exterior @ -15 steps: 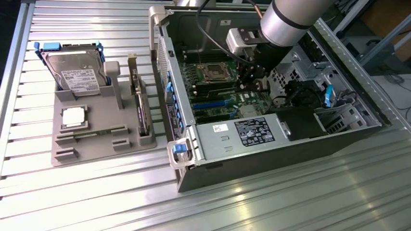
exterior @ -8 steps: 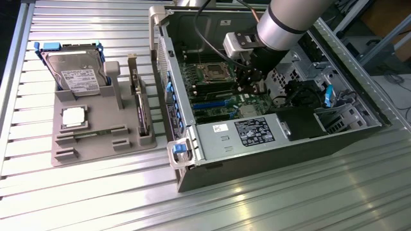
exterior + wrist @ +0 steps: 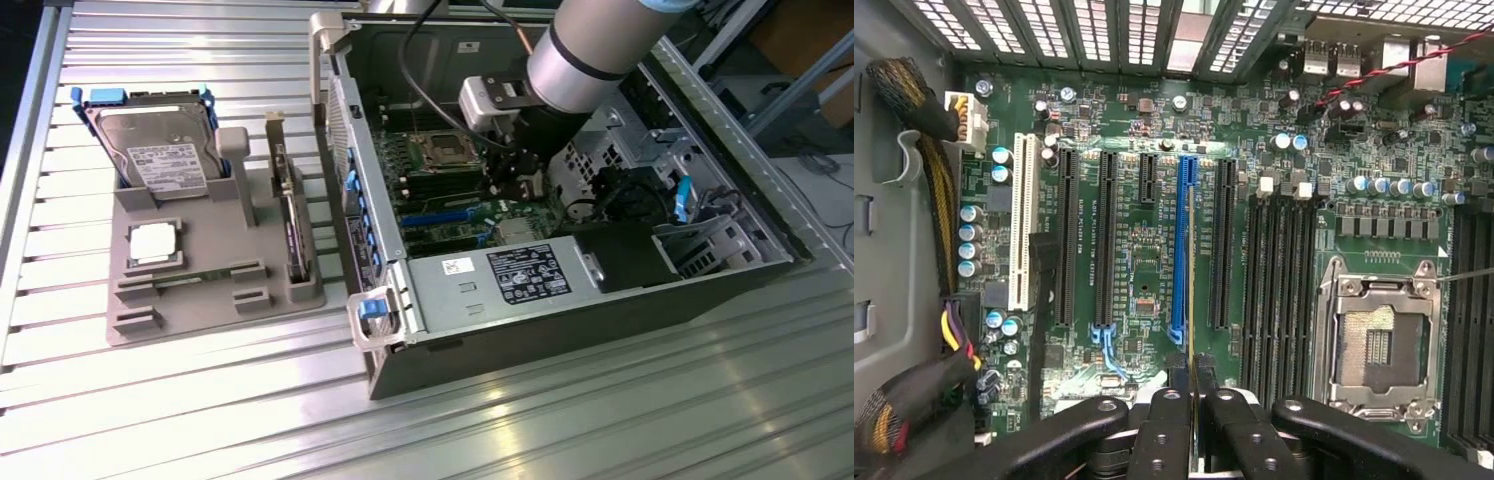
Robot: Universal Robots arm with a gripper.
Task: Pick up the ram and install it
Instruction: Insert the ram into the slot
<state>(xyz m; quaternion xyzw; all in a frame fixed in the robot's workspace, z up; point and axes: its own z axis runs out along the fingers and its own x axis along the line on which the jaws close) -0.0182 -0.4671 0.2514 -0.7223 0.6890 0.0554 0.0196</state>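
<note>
wrist view: pincer (image 3: 1191,366) tight on the ram (image 3: 1191,300) near the blue slot (image 3: 1180,240); exterior view: tray (image 3: 254,250) beside the case (image 3: 561,332)

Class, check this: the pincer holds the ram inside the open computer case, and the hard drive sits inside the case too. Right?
Not quite. The hard drive stands in the grey tray outside the computer case, on the exterior view's left, as that view shows. The pincer does hold the ram inside the open case.
</note>
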